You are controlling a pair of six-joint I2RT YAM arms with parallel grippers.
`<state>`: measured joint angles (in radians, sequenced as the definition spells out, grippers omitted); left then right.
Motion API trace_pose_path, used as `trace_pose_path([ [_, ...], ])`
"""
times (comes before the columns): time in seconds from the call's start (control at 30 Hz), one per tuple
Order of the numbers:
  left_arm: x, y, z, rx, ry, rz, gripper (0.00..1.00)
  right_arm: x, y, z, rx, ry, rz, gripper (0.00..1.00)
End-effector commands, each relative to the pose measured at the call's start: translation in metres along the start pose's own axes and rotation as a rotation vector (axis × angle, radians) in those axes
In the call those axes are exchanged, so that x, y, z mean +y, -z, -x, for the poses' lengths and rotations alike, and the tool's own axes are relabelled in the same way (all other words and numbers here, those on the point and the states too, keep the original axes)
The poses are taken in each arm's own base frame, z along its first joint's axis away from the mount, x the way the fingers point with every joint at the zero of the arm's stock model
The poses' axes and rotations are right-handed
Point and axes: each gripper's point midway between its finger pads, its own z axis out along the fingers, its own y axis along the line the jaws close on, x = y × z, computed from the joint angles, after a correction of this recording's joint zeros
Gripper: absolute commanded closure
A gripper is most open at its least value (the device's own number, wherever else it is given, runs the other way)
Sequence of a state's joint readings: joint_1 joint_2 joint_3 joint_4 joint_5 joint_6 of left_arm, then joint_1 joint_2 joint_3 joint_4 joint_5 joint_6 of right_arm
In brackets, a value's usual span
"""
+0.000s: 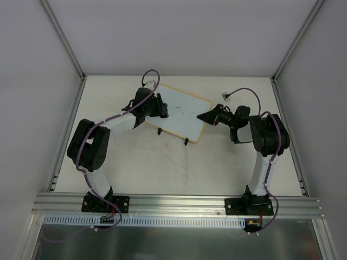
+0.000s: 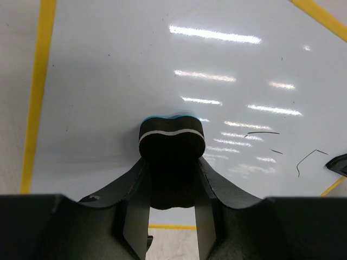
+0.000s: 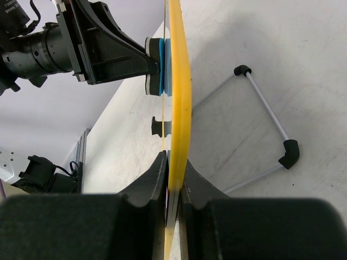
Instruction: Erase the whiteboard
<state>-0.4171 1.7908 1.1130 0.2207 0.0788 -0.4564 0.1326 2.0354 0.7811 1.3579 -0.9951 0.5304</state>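
Observation:
The whiteboard (image 1: 181,111), white with a yellow-orange frame and two black clip feet, stands tilted at the table's middle. My right gripper (image 1: 201,116) is shut on its right edge, seen edge-on in the right wrist view (image 3: 176,97). My left gripper (image 1: 162,108) is shut on the eraser (image 2: 172,138), a dark block with a blue pad, pressed against the board face (image 2: 162,59). The eraser also shows in the right wrist view (image 3: 161,66). Faint dark pen strokes (image 2: 303,160) remain at the board's right side.
A folding wire stand (image 3: 265,116) with black corner pieces lies on the table behind the board. My right arm's small white wrist camera is at the back right. Metal frame posts and rails bound the table.

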Motion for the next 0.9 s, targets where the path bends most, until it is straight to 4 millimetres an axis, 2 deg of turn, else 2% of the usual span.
trace_pose_path([
  [0.0,0.046,-0.002,-0.013,0.009,-0.004,0.146,1.00,0.021,-0.001,0.010,-0.039,0.252,0.091,1.00],
  [0.13,0.021,-0.003,-0.021,0.013,-0.022,0.089,1.00,0.021,-0.002,0.010,-0.038,0.253,0.093,1.00],
  [0.27,-0.014,-0.007,-0.034,0.026,-0.026,0.021,1.00,0.021,-0.002,0.010,-0.038,0.253,0.093,1.00],
  [0.3,-0.035,-0.008,-0.045,0.049,-0.044,-0.029,1.00,0.021,-0.002,0.010,-0.038,0.253,0.093,1.00],
  [0.37,-0.053,-0.009,-0.053,0.056,-0.067,-0.050,1.00,0.021,-0.002,0.010,-0.038,0.256,0.094,1.00],
  [0.4,-0.070,-0.010,-0.060,0.066,-0.087,-0.079,1.00,0.022,-0.002,0.010,-0.038,0.256,0.094,1.00],
  [0.5,-0.095,-0.011,-0.069,0.076,-0.107,-0.121,1.00,0.022,-0.002,0.010,-0.037,0.253,0.094,1.00],
  [0.87,-0.145,-0.010,-0.099,0.138,-0.122,-0.251,1.00,0.021,-0.002,0.010,-0.038,0.254,0.094,1.00],
])
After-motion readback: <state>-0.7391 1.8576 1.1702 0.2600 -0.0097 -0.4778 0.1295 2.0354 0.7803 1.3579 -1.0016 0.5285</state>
